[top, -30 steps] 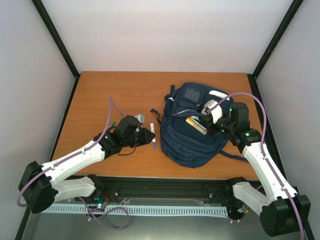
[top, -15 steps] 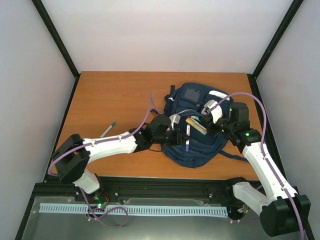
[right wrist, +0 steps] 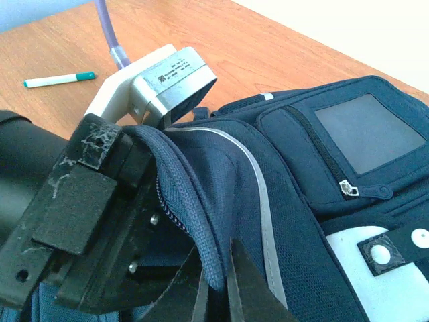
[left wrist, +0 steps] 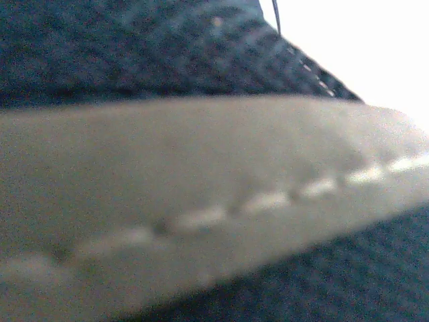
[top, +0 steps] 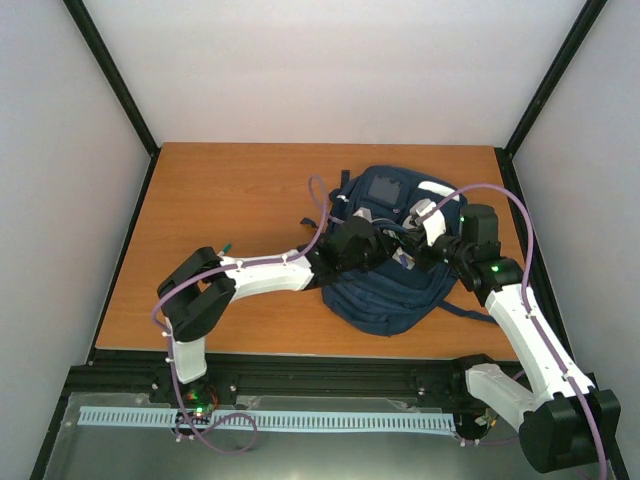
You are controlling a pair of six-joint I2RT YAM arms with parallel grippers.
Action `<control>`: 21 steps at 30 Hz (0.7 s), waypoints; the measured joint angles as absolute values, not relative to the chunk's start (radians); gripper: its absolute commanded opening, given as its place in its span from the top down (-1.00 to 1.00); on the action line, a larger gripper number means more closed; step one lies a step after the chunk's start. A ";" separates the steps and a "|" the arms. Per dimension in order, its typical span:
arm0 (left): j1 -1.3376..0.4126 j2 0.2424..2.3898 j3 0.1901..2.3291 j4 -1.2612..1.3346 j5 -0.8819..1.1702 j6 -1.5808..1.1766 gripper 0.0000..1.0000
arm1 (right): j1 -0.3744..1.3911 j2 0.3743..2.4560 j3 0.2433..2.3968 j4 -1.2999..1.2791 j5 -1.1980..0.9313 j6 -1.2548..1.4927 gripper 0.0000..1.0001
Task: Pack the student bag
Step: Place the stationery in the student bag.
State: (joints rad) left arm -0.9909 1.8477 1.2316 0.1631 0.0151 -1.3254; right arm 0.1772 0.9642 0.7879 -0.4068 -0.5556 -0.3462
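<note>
Navy fabric, soft and limp: from above, the student bag (top: 385, 298) lies right of centre on the counter (top: 230, 190), my left hand (top: 362, 245) at its mouth, spread or pressed together I cannot tell. Left wrist: only blurred cloth and a grey stitched band (left wrist: 201, 194). Right wrist: my right hand (right wrist: 218, 285) pinches the zipper rim (right wrist: 179, 191), probably the firmest hold.

The navy student bag (top: 385, 295) lies on the right half of the wooden table (top: 230, 190). The left arm stretches across from the near left, with the left gripper (top: 376, 244) over the bag's middle. The right gripper (top: 422, 240) is just right of it. A green-tipped pen (top: 226, 247) shows beside the left arm's elbow.
</note>
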 measured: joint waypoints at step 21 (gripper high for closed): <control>-1.012 1.872 1.250 0.202 -0.058 -1.510 0.37 | 0.173 0.970 0.788 -0.403 -0.562 -0.343 0.94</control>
State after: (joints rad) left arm -1.0119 1.8725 1.2503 0.2020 -0.0582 -1.5101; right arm 0.1734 0.9695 0.7879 -0.4026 -0.5617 -0.3428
